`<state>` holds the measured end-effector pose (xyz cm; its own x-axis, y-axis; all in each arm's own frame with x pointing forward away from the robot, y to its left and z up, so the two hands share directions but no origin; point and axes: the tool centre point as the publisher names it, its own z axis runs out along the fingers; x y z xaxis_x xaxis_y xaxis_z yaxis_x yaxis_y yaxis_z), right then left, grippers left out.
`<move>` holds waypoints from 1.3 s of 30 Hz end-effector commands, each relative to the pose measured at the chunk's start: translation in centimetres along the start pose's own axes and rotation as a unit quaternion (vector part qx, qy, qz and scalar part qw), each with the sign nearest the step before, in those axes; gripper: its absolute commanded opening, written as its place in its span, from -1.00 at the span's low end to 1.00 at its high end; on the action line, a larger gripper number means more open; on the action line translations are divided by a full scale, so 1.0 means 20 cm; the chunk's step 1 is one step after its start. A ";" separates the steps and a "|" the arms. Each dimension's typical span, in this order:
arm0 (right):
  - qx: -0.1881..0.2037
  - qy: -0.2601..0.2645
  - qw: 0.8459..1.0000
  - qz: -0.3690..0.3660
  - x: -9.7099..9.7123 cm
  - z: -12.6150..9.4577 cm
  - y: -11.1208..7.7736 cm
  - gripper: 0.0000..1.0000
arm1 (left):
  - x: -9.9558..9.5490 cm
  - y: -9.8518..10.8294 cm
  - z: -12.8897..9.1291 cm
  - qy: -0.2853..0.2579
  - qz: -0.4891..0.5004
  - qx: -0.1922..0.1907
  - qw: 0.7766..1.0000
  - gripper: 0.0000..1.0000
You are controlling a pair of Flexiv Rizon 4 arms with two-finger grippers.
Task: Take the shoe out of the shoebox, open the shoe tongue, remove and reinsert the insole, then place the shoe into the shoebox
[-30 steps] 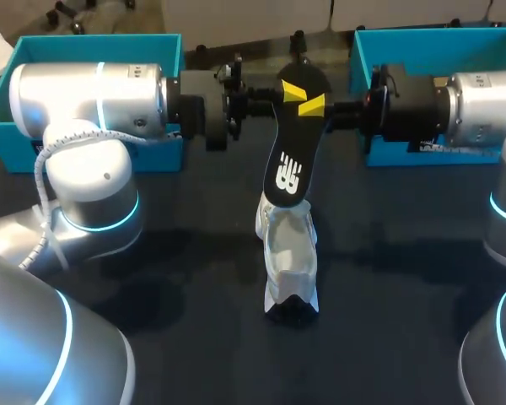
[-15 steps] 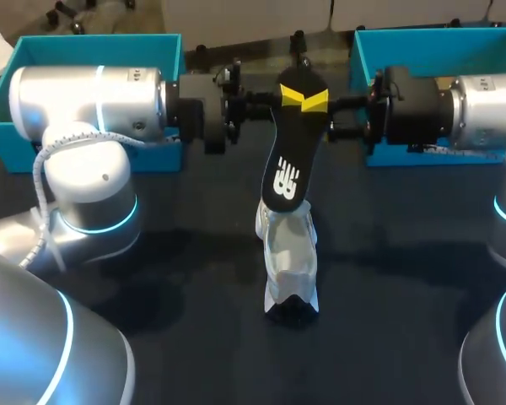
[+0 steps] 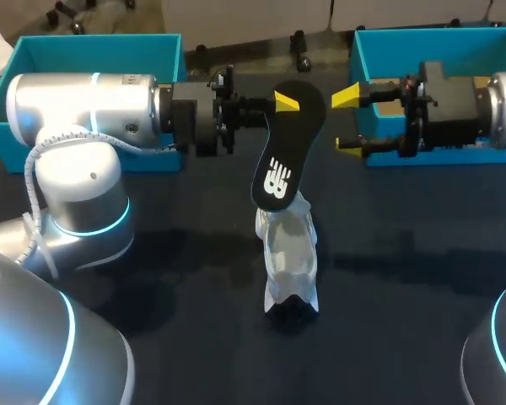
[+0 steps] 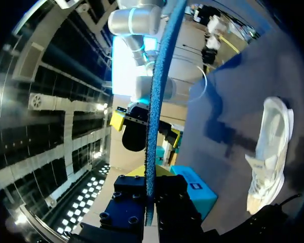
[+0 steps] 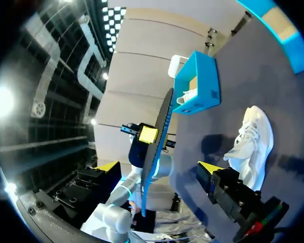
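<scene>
**Insole held by the left gripper, right gripper open beside it**

The left gripper (image 3: 280, 102) is clamped on the upper end of the black insole (image 3: 285, 148), one yellow tip showing against its face. In the left wrist view the insole (image 4: 153, 126) runs edge-on between the fingers. The insole slants down toward the white shoe (image 3: 288, 257), which stands on the dark table (image 3: 177, 253); contact between them cannot be told. The right gripper (image 3: 347, 123) is just beside the insole, clear of it, with its fingers spread wide. A blue shoebox (image 3: 34, 46) sits behind the left arm and another (image 3: 405, 38) behind the right.
</scene>
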<state>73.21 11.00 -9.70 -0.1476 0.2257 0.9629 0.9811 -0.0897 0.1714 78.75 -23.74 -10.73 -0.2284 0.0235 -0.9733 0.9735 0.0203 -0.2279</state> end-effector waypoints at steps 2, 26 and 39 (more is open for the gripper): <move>0.034 -0.038 0.998 -0.025 0.02 -0.12 -0.01 1.00 | 0.02 -0.04 -0.03 0.000 -0.002 -0.001 1.000 -1.00; 0.054 -0.066 0.995 -0.059 -0.02 -0.19 -0.03 1.00 | 0.01 -0.05 -0.04 -0.009 -0.018 0.004 1.000 -1.00; 0.054 -0.066 0.995 -0.059 -0.02 -0.19 -0.03 1.00 | 0.01 -0.05 -0.04 -0.009 -0.018 0.004 1.000 -1.00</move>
<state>72.32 7.27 -9.47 -0.2546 0.3509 0.9011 0.9659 0.0477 0.2544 77.88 -22.93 -10.56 -0.2631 0.0073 -0.9647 0.9647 0.0105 -0.2630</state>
